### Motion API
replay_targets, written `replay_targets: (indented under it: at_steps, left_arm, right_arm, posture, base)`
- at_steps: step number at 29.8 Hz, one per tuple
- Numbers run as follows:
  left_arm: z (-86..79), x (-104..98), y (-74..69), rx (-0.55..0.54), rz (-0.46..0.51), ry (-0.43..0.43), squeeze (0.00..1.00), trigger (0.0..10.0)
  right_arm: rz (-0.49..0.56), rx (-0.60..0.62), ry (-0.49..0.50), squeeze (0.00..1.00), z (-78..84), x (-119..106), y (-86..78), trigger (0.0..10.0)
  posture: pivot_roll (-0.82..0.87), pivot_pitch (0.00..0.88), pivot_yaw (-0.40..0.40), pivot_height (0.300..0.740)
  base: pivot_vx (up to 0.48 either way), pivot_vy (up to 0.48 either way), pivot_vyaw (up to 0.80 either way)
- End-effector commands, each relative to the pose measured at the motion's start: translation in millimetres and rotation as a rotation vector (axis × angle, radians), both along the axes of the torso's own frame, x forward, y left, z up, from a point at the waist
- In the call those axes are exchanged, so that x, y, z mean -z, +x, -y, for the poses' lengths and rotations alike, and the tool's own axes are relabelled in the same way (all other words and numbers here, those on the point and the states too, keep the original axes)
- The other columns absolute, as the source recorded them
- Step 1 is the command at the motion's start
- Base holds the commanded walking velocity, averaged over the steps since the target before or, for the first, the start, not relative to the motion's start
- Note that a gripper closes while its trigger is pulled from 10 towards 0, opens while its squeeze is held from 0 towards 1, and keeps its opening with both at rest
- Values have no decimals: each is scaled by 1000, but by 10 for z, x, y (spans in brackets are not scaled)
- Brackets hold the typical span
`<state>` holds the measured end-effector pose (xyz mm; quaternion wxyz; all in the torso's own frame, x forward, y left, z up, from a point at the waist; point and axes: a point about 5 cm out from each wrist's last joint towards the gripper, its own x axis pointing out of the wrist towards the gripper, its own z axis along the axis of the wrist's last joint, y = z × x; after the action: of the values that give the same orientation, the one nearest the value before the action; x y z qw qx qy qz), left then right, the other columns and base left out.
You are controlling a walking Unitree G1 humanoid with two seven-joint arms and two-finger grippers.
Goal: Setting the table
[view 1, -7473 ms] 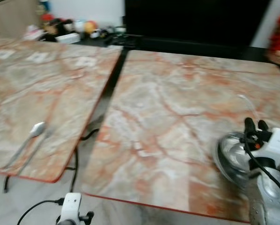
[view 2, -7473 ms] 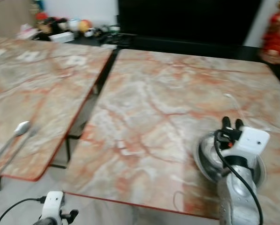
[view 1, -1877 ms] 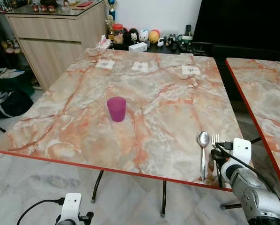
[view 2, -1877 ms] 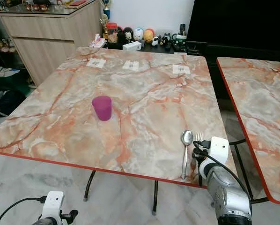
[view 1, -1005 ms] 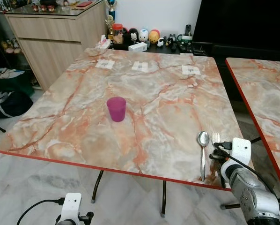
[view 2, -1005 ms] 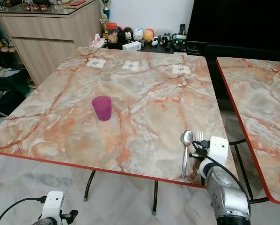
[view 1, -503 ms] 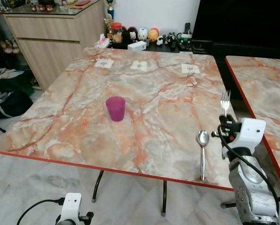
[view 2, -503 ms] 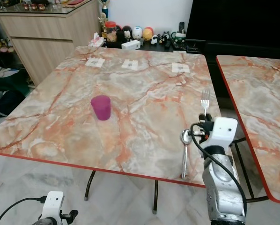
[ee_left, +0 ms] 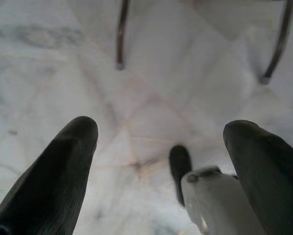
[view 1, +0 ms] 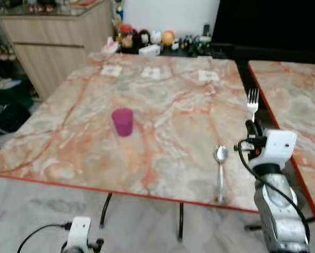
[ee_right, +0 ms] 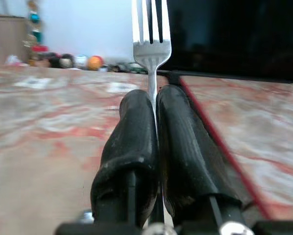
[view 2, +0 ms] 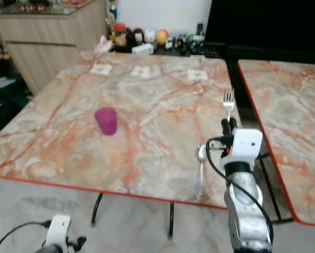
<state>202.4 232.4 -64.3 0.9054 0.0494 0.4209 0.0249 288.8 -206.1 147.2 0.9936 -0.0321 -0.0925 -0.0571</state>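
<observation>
Fork (view 1: 252, 98) is up off the table, tines pointing up, its handle pinched tight between the two black fingers (ee_right: 136, 132) of the right gripper (view 1: 254, 128). From the wrist camera the fingers press flat against each side of the thin handle, and the tines (ee_right: 151, 27) rise clear above the fingertips. The gripper hangs over the marble table (view 1: 163, 113) near its right edge, roughly at 4 o'clock from the table's centre.

Just at 7 o'clock from the gripper lies the spoon (view 1: 219, 171), flat on the marble, bowl toward the far side, handle running almost to the near red edge. Off at 9 o'clock, well apart, a purple cup (view 1: 122, 122) stands upright with open marble all round it. Three small white cards (view 1: 151, 72) sit in a row near the far edge, at 12 o'clock.

At 3 o'clock a narrow gap separates this table from a second marble table (view 1: 294, 100), red rims facing each other.

Down low, the left gripper (ee_left: 161, 161) hangs over pale floor tiles (ee_left: 151, 73), fingers spread wide apart and holding nothing, with table legs (ee_left: 121, 34) beyond it.
</observation>
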Motion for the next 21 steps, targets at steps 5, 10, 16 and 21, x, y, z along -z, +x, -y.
replay_targets:
  at_steps: [5,10,16,21]
  left_arm:
    - [-10,24,-46,24,-23,13,0,10000]
    - [-14,23,-47,26,-23,17,0,10000]
    - [-22,23,-52,32,-25,20,0,10000]
    - [-24,21,-48,34,-24,20,0,10000]
  right_arm:
    - [18,10,0,0,8,-11,18,10000]
    - [20,21,5,0,13,0,20,10000]
    - [14,66,28,0,84,14,21,10000]
    - [5,83,53,0,99,33,27,10000]
  posture:
    - [23,0,-27,740]
    - [23,0,-25,740]
    - [21,0,-19,740]
    - [22,0,-18,740]
  base:
    - [0,-480,0]
    - [0,-480,0]
    - [0,-480,0]
    - [0,-480,-633]
